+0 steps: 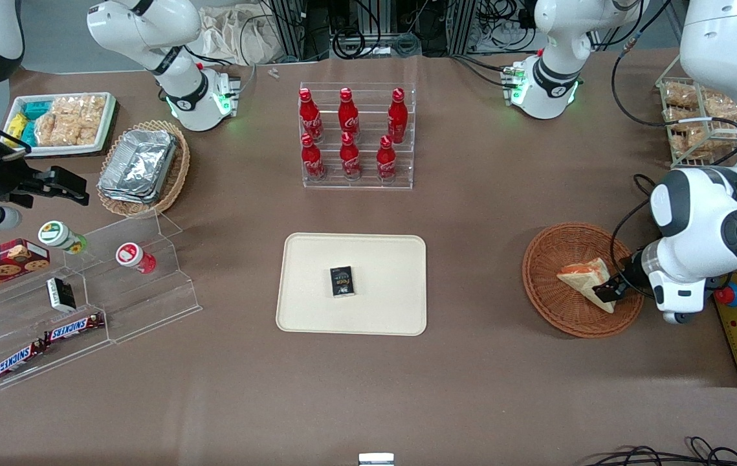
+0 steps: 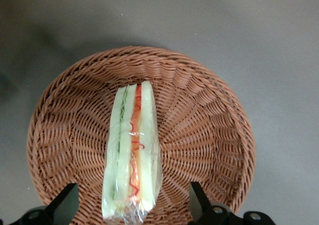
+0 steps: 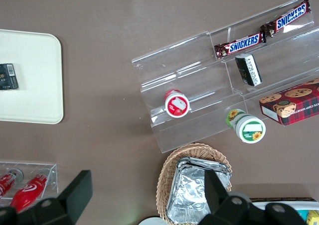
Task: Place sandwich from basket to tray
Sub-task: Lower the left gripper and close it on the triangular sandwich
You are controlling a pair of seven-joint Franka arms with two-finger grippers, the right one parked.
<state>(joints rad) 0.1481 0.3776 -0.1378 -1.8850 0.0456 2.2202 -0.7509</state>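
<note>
here the gripper [image 2: 130, 205] hangs spread over the basket [image 1: 552, 298], fingers [image 2: 65, 202] flanking the sandwich [image 2: 132, 150] without touching. bare table separates basket and tray [image 1: 316, 310], which holds a dark packet [image 1: 342, 281].

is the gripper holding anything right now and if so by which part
Nothing is held. The gripper is open over the basket, its fingers either side of the sandwich's end without touching it.
</note>
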